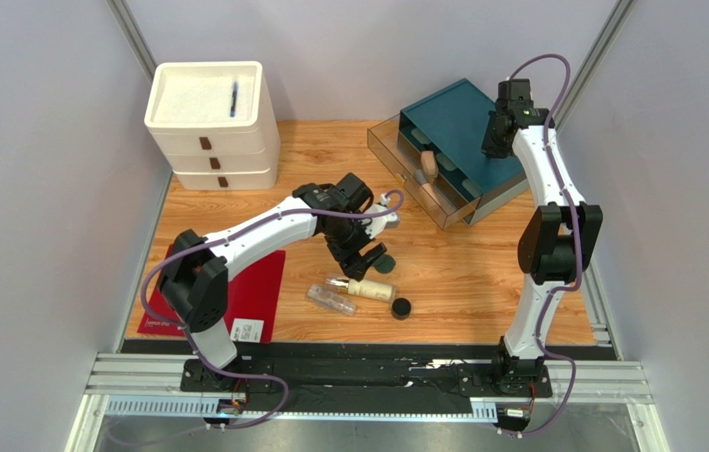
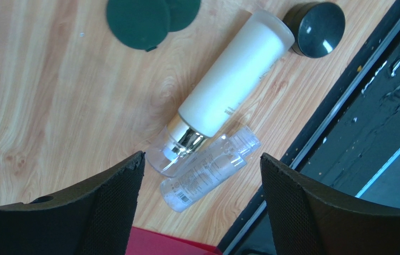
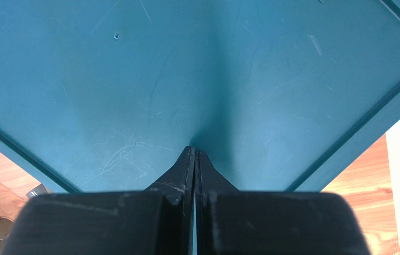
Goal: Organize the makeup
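Left claw (image 2: 202,159): jaws wide, empty, hanging over the cream bottle (image 2: 234,85) and clear bottle (image 2: 210,170), which lie side by side near the table's (image 2: 42,106) near edge. Recommend centring on one bottle's body, jaws across it. Right claw (image 3: 194,156): shut, empty, over the teal organizer (image 3: 186,79).

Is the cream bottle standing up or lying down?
Lying down: the cream bottle lies flat on the table, beside the clear bottle.
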Robot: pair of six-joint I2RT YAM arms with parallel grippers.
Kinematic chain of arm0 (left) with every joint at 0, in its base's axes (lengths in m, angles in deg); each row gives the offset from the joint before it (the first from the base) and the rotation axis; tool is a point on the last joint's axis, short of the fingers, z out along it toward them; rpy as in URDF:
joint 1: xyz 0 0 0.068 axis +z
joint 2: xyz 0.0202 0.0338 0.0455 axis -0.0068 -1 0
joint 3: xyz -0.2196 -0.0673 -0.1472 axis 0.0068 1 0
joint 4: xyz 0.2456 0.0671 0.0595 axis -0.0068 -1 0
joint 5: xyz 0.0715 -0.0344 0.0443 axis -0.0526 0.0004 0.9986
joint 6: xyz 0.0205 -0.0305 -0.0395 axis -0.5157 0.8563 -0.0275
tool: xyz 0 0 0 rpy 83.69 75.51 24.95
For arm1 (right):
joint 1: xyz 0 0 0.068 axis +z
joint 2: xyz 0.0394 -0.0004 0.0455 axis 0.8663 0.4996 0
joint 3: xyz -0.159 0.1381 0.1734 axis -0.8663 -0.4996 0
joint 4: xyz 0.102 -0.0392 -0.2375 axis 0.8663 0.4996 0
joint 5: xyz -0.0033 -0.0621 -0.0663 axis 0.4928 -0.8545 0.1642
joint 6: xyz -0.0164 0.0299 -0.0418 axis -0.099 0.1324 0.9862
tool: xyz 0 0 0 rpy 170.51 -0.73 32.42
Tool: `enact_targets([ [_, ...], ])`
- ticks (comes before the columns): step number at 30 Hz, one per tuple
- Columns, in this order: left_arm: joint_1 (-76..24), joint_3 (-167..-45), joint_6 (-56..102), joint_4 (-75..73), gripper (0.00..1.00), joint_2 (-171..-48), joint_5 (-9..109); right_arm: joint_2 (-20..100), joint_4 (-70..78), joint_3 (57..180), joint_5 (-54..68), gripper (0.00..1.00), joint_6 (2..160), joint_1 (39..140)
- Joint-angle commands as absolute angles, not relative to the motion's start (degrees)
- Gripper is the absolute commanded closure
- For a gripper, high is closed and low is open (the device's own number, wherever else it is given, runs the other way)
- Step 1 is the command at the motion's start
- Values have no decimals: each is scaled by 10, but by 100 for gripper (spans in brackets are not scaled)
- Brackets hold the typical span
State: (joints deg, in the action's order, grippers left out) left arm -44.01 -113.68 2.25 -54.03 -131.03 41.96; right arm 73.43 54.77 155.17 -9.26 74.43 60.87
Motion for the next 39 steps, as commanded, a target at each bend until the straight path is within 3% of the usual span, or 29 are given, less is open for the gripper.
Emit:
enact_targets([
  [1, -475, -1174, -33, -560, 14, -1338, 419, 758, 568, 1554, -64, 100, 743, 608],
  [11, -544, -1174, -26, -567, 14, -1420, 470, 764, 571, 1536, -45, 100, 740, 607],
  [18, -546, -1134, 14, -485, 15, -1431, 584, 769, 571, 1538, -30, 100, 735, 607],
  [28, -546, -1142, 10, -461, 19, -1477, 615, 773, 572, 1545, -24, 100, 733, 606],
  [30, -546, -1141, 10, -458, 23, -1483, 614, 775, 572, 1549, -24, 100, 734, 606],
  [32, -546, -1140, 12, -456, 35, -1488, 612, 778, 573, 1552, -24, 100, 734, 606],
  [33, -546, -1139, 12, -454, 70, -1490, 612, 780, 574, 1554, -24, 100, 734, 606],
  [34, -546, -1138, 14, -451, 86, -1492, 617, 780, 575, 1555, -23, 100, 734, 606],
  [35, -546, -1138, 13, -451, 95, -1495, 625, 783, 575, 1556, -23, 100, 733, 606],
  [36, -546, -1139, 13, -448, 100, -1496, 631, 785, 576, 1559, -22, 100, 732, 606],
  [39, -545, -1148, 12, -450, 100, -1503, 650, 787, 577, 1561, -20, 100, 732, 606],
])
